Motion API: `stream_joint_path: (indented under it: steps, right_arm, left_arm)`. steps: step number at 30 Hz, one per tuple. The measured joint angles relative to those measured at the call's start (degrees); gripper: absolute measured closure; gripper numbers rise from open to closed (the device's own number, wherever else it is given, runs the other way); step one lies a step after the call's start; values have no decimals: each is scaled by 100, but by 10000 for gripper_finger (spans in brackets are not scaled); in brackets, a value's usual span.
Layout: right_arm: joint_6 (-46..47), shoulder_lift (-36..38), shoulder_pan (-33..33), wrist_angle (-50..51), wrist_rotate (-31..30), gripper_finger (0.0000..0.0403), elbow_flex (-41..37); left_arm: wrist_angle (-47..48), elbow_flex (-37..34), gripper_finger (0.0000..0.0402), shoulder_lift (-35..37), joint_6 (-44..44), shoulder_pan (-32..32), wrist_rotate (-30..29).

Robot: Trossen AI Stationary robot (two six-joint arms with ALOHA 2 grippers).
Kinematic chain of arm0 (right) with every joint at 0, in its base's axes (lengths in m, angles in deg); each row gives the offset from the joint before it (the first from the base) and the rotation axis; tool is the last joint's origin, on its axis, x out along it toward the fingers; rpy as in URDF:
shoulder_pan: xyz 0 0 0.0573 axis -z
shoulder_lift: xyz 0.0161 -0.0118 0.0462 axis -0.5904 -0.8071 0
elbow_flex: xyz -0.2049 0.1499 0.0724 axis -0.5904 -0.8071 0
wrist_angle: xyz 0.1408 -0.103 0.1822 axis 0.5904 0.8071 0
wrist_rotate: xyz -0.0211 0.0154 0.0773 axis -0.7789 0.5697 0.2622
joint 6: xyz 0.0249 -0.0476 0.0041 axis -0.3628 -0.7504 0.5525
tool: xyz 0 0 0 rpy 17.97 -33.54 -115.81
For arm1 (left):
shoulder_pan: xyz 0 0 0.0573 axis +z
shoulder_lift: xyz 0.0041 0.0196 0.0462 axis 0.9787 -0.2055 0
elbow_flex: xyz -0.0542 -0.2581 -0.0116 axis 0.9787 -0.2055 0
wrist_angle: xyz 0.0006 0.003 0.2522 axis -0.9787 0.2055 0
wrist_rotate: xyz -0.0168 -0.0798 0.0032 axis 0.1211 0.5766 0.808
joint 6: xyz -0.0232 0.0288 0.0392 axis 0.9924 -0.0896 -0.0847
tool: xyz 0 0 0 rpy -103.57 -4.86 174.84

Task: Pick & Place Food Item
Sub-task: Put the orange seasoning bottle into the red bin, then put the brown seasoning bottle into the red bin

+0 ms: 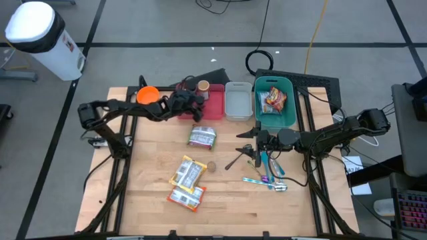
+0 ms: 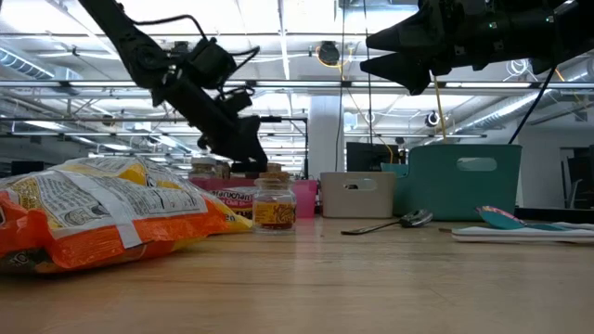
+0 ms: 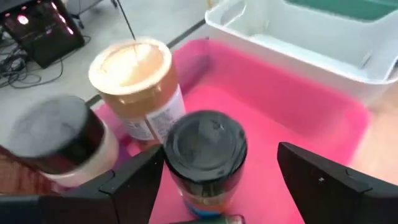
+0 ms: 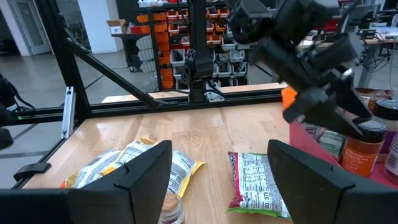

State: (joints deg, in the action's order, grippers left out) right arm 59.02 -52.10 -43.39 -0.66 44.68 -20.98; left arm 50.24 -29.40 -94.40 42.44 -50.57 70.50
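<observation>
A pink bin point(image 1: 212, 107) at the table's far middle holds several jars. One has a tan lid point(image 3: 132, 67), one a black lid point(image 3: 205, 152), and one shows blurred with a dark lid point(image 3: 59, 134). My left gripper point(image 1: 193, 100) hovers open over the bin. Its fingers stand on either side of the black-lidded jar, which stands upright on the bin floor and also shows in the right wrist view point(image 4: 365, 146). My right gripper point(image 1: 248, 143) is open and empty above the table's middle right. A green-red snack packet point(image 1: 201, 137) lies flat on the table.
A white bin point(image 1: 238, 101) and a teal bin point(image 1: 287, 115) holding two snack bags point(image 1: 273, 100) stand right of the pink bin. Yellow and orange packets point(image 1: 187, 181), a small jar point(image 1: 211, 165), a spoon point(image 1: 237, 160) and utensils point(image 1: 268, 175) lie on the table. An orange bowl point(image 1: 148, 95) sits far left.
</observation>
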Motion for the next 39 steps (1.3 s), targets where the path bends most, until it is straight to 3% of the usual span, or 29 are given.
stream_joint_path:
  steps: [9, 17, 20, 25, 30, 39]
  right_arm:
    - [0, -2, -2, 0, 0, 147, 0]
    - [0, -2, -2, -2, 0, 147, 0]
    - [0, -1, -2, -4, 0, 147, 0]
    - [0, -1, -2, -4, 0, 147, 0]
    - [0, -1, -2, -4, 0, 147, 0]
    - [109, -1, -2, -4, 0, 147, 0]
  left_arm:
    - [580, 0, 78, 1064, 45, -188, 395]
    - [485, 4, 78, 1626, 226, -895, 2213]
    - [419, 8, 78, 1674, 293, -1346, 2559]
    - [953, 119, 78, 1663, 51, -2195, 2578]
    - [2211, 675, 78, 1502, -324, -2935, 1688]
    - [2261, 837, 78, 883, -501, -3317, 1594]
